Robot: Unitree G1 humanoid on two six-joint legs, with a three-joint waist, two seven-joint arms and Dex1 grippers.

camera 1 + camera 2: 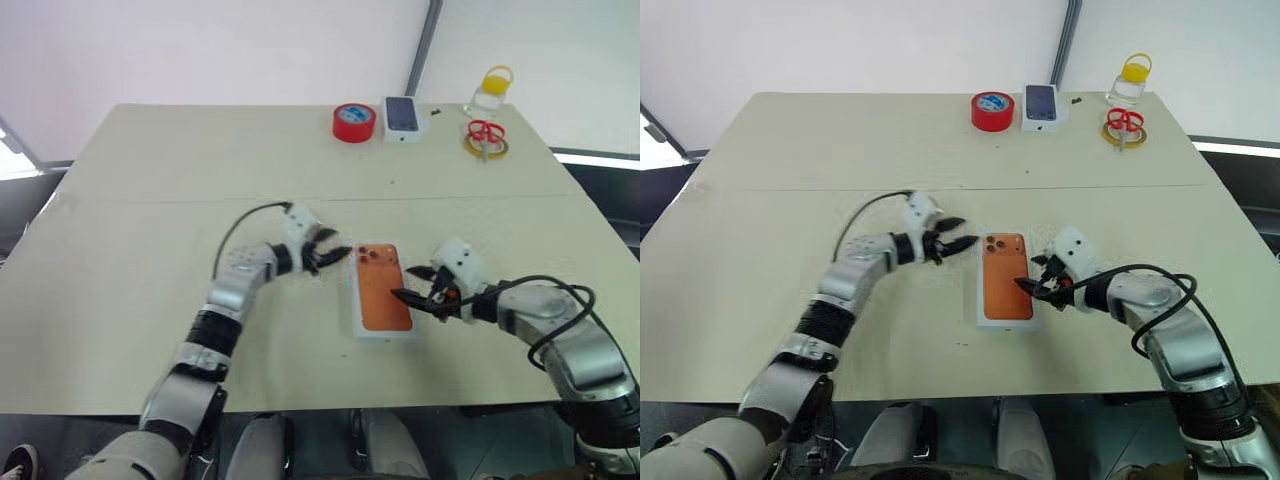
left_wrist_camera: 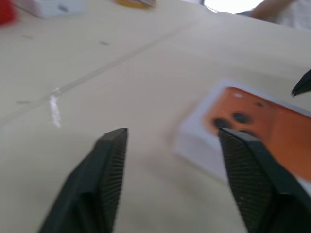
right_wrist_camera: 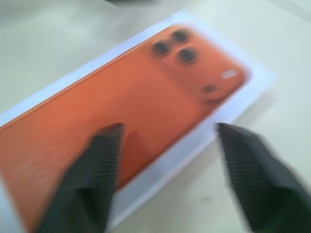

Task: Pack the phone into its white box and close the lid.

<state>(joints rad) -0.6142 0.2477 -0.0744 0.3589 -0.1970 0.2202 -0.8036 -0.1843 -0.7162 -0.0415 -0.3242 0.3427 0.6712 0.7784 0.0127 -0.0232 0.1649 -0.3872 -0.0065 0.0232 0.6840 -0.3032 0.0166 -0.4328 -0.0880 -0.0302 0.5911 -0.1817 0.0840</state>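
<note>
Soft, even daylight fills the scene, and the pale desk reads bright with only faint, diffuse shadows beneath both arms. A strip of strong white glare shows far off to the side of the left jaws at the desk's edge. Both head views are fairly sharp. The wrist views are smeared: the phone just ahead of the right jaws blurs heavily, and the white box beside the left jaws looks soft.

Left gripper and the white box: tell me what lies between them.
Nothing but bare table. In the left eye view the left gripper hovers open beside the white box, which holds the phone; the left wrist view shows the same.
</note>
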